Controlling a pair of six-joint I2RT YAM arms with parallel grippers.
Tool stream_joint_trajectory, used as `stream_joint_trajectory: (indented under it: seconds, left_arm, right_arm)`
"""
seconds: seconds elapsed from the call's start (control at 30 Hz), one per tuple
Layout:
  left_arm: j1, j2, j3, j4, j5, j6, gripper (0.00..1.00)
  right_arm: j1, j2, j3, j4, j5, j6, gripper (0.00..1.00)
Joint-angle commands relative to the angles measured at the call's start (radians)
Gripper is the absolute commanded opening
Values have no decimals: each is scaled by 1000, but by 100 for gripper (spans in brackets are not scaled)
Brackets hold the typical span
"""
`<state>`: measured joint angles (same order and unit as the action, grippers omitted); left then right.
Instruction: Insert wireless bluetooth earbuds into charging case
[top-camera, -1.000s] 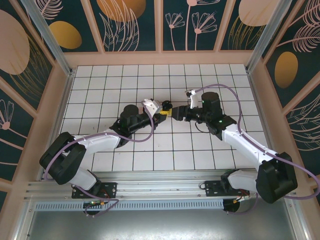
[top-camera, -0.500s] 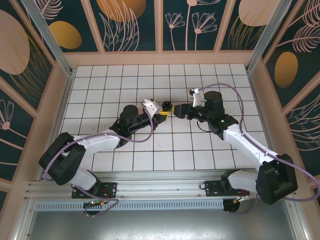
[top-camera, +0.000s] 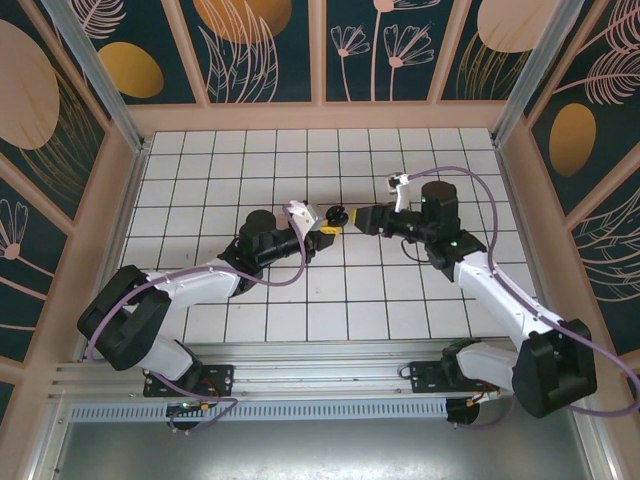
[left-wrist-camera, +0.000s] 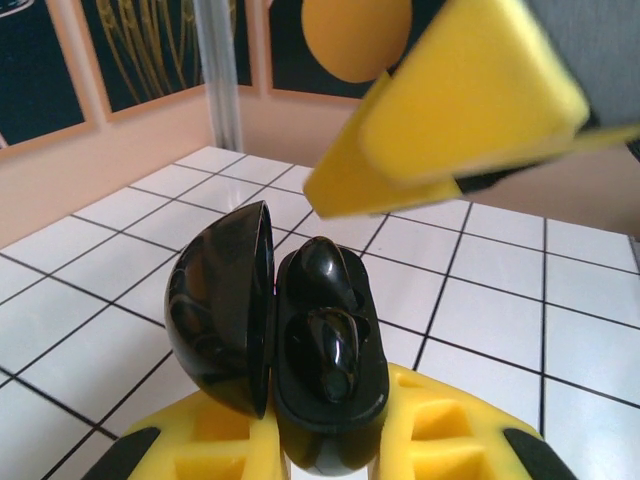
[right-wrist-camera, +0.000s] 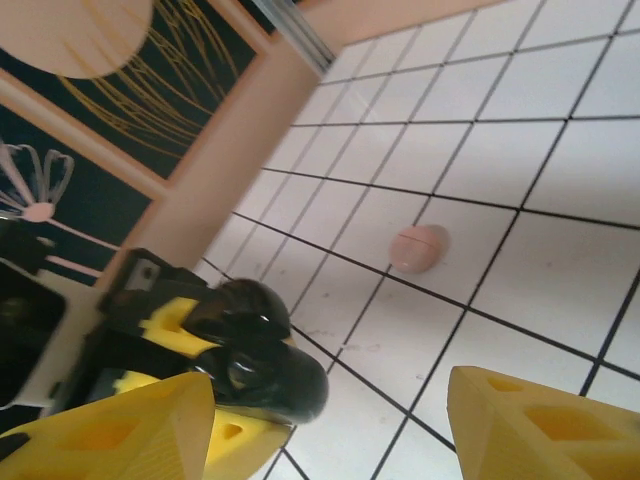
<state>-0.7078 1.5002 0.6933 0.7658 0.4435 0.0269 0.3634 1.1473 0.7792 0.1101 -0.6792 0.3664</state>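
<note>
My left gripper (top-camera: 325, 224) is shut on a glossy black charging case (left-wrist-camera: 325, 370), held with its lid (left-wrist-camera: 215, 305) swung open to the left. A black bud-shaped piece (left-wrist-camera: 330, 345) sits in the case's lower well and another dark rounded shape (left-wrist-camera: 320, 270) above it. My right gripper (right-wrist-camera: 340, 420) is open, its yellow fingers (right-wrist-camera: 110, 425) spread wide just right of the case (right-wrist-camera: 265, 365) and apart from it. One of its fingers (left-wrist-camera: 470, 100) hangs over the case in the left wrist view. The pale-pink earbuds are out of view.
A small round pink piece with a seam (right-wrist-camera: 418, 247) lies on the white tiled floor (top-camera: 250, 170) beyond the case. Pale wooden walls (top-camera: 320, 115) ring the floor. Both arms meet near the middle (top-camera: 345, 216), above the tiles.
My right gripper has drawn back slightly to the right, away from the case. The left arm and the case have stayed put.
</note>
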Motion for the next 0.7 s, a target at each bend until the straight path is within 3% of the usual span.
stream_joint_trajectory:
  seconds: [0.0,0.23,0.67]
  left_arm:
    - [-2,-21,6,21,118,30,10]
    - [-1,-10,35,-11,237,39,10]
    - [-2,-14,46,-18,240,41,11]
  right_arm:
    - [-40,-28,4,94,-210,3,64]
    - [-46,42,73,50,-338,-31,63]
    - [-17,117,113,-26,-422,-60,60]
